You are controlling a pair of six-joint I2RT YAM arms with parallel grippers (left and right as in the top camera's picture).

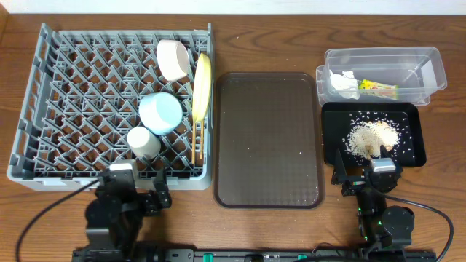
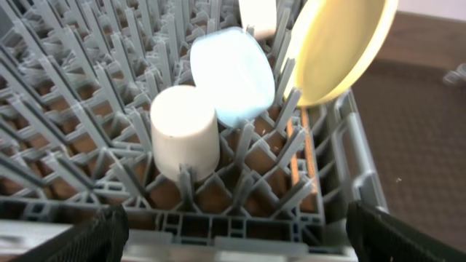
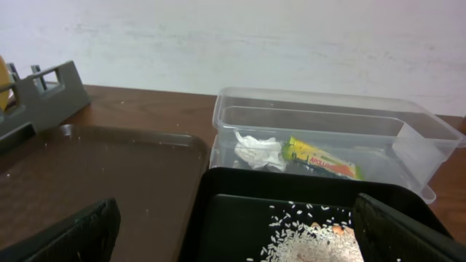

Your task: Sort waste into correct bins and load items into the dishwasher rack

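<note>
Nearest to me, I see the left gripper (image 2: 237,234) with its fingers wide apart, just before the dishwasher rack (image 1: 73,94). Inside the rack sit the small white cup (image 2: 183,138), then the light blue bowl (image 2: 233,76), the yellow plate (image 2: 342,47) on edge and the white bowl (image 1: 173,60). The right gripper (image 3: 237,234) is also spread, at the near edge of the black tray (image 3: 233,196), which has the rice scraps (image 1: 373,137) in it. Behind it, the clear tub (image 1: 415,58) holds the tissue (image 1: 343,84) and the wrapper (image 1: 380,89).

Brown serving tray (image 1: 267,138) mid-table, dark wooden table (image 1: 269,36) beneath, white wall (image 3: 255,44) behind
</note>
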